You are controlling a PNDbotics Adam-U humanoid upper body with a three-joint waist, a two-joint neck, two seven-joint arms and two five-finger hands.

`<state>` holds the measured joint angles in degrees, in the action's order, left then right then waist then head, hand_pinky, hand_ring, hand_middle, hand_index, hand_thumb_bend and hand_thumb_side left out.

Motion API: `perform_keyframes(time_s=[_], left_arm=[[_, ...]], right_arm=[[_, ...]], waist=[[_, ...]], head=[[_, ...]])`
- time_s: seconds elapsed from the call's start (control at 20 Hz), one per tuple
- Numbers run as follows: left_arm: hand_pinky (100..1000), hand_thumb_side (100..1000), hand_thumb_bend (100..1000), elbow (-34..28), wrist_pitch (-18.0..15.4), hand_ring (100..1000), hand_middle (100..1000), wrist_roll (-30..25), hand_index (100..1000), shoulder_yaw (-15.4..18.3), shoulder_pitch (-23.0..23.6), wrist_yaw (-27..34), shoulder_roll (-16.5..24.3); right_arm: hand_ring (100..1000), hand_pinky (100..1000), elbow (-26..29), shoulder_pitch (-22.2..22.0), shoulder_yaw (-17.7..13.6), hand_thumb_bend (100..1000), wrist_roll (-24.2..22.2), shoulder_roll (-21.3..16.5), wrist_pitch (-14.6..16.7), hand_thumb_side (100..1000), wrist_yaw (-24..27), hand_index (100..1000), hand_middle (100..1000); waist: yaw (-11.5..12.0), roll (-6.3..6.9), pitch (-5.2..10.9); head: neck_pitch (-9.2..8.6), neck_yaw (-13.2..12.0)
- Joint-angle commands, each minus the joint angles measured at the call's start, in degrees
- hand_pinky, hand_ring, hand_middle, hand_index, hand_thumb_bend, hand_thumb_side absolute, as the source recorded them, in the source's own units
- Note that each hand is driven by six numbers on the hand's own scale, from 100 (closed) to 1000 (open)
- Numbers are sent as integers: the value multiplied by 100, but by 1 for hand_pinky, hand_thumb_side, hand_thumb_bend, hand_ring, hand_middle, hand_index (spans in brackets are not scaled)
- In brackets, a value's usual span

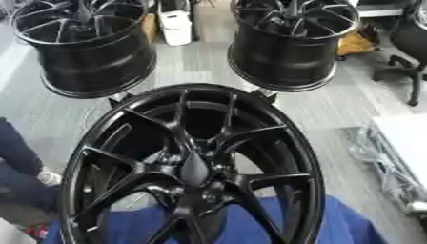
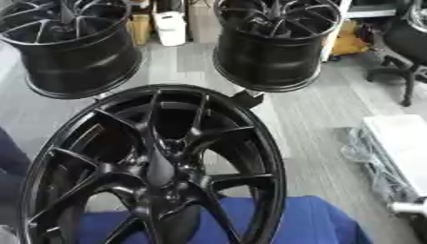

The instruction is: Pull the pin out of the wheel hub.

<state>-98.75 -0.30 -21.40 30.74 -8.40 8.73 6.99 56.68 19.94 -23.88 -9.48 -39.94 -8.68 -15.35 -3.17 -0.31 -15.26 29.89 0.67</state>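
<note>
Left eye view: a dark trouser leg (image 1: 16, 147) is seen beside the black wheel hub (image 1: 193, 167), cropped from the right eye; no hand is shown.

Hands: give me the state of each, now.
Left hand: not in view.
Right hand: not in view.
Only the wheel shows up close; nothing is touching it.

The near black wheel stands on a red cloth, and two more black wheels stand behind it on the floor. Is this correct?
Not quite. The cloth under the near wheel is blue, not red, as the left eye view shows. The rest holds: two more black wheels stand behind it, one at the left and one at the right.
</note>
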Motion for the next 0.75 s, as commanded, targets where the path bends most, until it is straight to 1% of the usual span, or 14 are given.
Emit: perform_keyframes(time_s=[0.05,0.1,0.15,0.25,0.3,0.4,0.45,0.5,0.55,0.65,0.75], left_arm=[[646,558,365,-94,1,555,501,-97,693,-92,15,30,78],[646,558,365,-89,7,555,501,-128,693,-123,31,27,86],[646,558,365,-84,12,555,501,-155,693,-148,45,24,91],[646,558,365,-75,18,555,501,-199,693,-186,66,20,89],[646,558,365,-71,20,555,501,-216,693,-202,76,20,86],[646,558,365,-62,26,556,501,-250,693,-236,96,21,76],[646,558,365,-57,28,556,501,-266,693,-252,106,22,69],[646,558,364,-53,30,556,501,-280,693,-264,112,25,62],[646,558,364,-50,30,556,501,-288,693,-270,115,27,57],[646,558,364,-44,29,557,501,-300,694,-278,115,32,45],[646,559,363,-32,22,558,502,-316,694,-290,121,32,31]], right_arm=[[856,770,-411,-277,-310,100,284,253,-285,1000,221,897,988],[855,769,-542,-428,-311,100,376,403,-353,1000,274,895,987],[851,765,-548,-579,-318,100,470,527,-344,1000,315,891,984],[842,754,-367,-875,-331,100,651,650,-225,1000,415,879,972],[836,748,-249,-1012,-329,100,736,676,-150,973,478,871,961],[803,733,20,-1283,-297,100,910,715,17,825,634,849,904],[774,714,159,-1344,-258,100,996,736,102,718,716,837,864],[754,696,310,-1301,-169,100,1090,774,196,637,780,826,838],[745,688,467,-1223,-56,100,1187,841,292,600,810,819,826],[722,668,763,-1039,203,100,1369,1041,474,569,825,804,802],[707,655,1081,-842,511,100,1565,1322,670,569,807,797,784]], waist=[[79,-38,169],[132,-60,200],[172,-74,225],[237,-84,266],[272,-86,288],[341,-87,329],[372,-84,347],[394,-80,359],[407,-75,365],[431,-62,371],[452,-42,368]], head=[[68,167],[104,208],[135,241],[183,298],[207,327],[249,377],[267,397],[277,410],[283,421],[281,446],[285,461]])
